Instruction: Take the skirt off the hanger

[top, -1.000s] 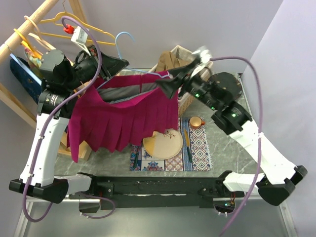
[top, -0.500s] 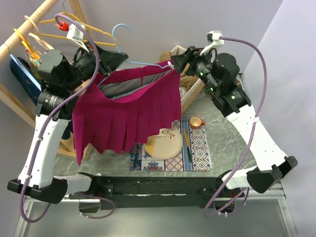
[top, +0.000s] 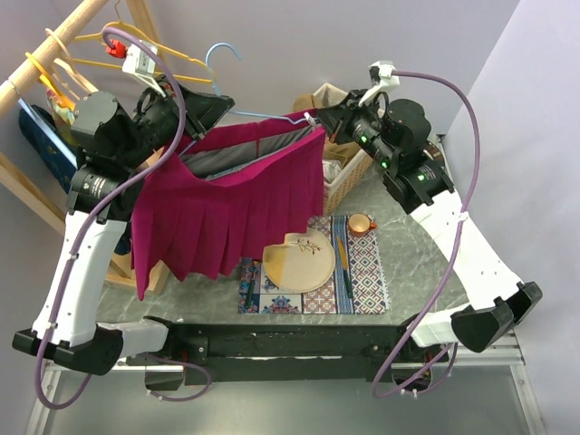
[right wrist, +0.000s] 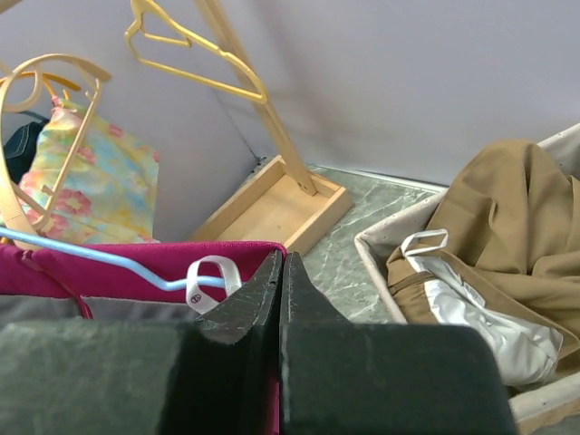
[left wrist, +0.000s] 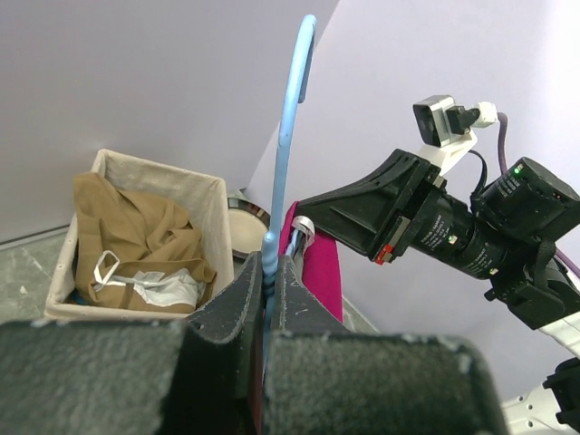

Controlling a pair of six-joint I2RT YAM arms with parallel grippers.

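A magenta pleated skirt (top: 236, 213) hangs from a light blue hanger (left wrist: 286, 136) above the table's left half. My left gripper (top: 223, 106) is shut on the hanger's neck just below the hook, and the blue wire shows between its jaws in the left wrist view (left wrist: 268, 263). My right gripper (top: 315, 119) is shut at the skirt's right waistband corner, with magenta cloth (right wrist: 109, 267) at and under its closed jaws (right wrist: 279, 260). A white hanging loop (right wrist: 207, 281) sits over the hanger's wire beside that corner.
A lined basket (top: 351, 174) of tan clothes stands behind the right gripper. A wooden rack (top: 56, 38) with yellow hangers fills the back left; its base (right wrist: 272, 204) lies below. A patterned mat (top: 367, 276) carries a wooden board (top: 294, 263) and a small cup (top: 361, 223).
My right gripper has gone from open to shut at the skirt's right waistband corner, after moving back. The left gripper keeps its grip on the hanger.
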